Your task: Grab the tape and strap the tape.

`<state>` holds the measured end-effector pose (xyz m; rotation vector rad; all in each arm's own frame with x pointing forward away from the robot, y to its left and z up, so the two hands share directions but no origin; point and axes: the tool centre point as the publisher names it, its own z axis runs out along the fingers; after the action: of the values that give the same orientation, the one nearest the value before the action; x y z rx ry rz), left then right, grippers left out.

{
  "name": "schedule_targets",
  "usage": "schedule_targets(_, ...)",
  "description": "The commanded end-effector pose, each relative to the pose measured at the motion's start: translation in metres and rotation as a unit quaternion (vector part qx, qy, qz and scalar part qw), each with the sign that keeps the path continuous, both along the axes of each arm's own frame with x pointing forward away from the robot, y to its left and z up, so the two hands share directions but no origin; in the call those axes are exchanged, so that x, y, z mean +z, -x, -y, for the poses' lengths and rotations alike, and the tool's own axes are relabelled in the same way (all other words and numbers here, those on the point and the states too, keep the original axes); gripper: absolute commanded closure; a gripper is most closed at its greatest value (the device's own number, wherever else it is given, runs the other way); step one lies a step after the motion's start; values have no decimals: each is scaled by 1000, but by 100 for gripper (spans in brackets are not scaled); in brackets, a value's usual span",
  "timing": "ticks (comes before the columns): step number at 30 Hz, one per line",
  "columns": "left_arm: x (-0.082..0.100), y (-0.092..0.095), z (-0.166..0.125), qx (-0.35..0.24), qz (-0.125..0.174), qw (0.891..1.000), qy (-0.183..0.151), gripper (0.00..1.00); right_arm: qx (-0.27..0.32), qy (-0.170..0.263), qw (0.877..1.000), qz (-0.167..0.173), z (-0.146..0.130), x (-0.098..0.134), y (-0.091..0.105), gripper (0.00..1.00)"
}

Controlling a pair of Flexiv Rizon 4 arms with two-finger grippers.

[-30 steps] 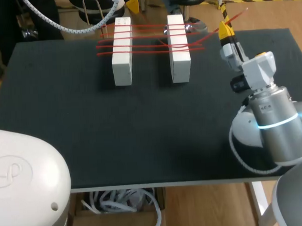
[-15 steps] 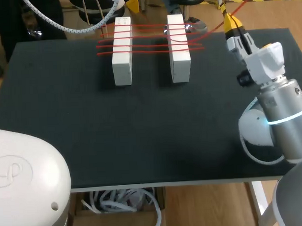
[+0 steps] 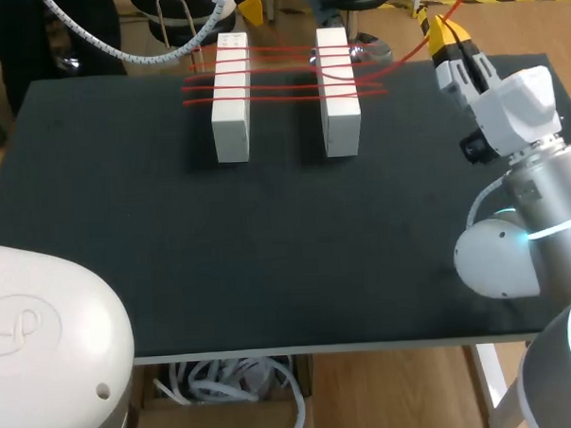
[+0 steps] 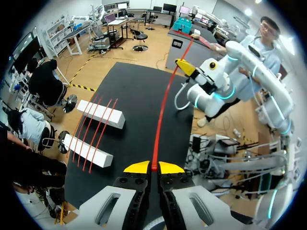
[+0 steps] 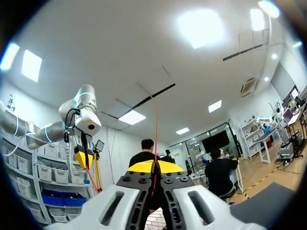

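On the matte black tabletop (image 3: 125, 230) stand two white rectangular blocks, smooth and sharp-edged, side by side near the far edge. The left block (image 3: 231, 98) and the right block (image 3: 338, 90) are bridged by five thin, taut strands of red tape (image 3: 284, 67), lying roughly parallel across both tops.

Behind the left block, one yellow fingertip (image 3: 249, 4) of the left arm shows past the far edge. In the left wrist view the left jaws are pressed together on the tape (image 4: 165, 100), which runs as one fine straight line over the tabletop to the yellow tips of the right arm (image 4: 211, 91).

From the left jaws a strand runs above the tabletop to the right arm (image 3: 522, 213), a glossy white and grey cylinder with a glowing band. The right wrist view shows the right jaws pinching the tape (image 5: 156, 129), which goes on straight ahead of them.

Compared with a second ago, the right arm has swung toward the tabletop's right edge and farther back, its yellow tips now higher and more rightward, and the strand to the left jaws slants more steeply. Blocks and the five strands are unchanged.
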<state>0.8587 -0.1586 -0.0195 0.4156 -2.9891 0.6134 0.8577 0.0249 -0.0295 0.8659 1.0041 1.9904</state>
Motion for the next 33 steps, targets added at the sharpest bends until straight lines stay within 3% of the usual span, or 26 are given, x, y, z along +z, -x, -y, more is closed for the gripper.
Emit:
schedule_targets(1, 0, 0, 0, 0, 0, 1000, -1, 100, -36, 25, 994, -103, -7, 8, 11, 100)
schedule_targets(9, 0, 0, 0, 0, 0, 1000, -1, 100, -47, 1, 993, -112, -18, 2, 10, 100)
schedule_targets(33, 0, 0, 0, 0, 0, 1000, -1, 100, -62, 7, 991, -118, -21, 2, 10, 100)
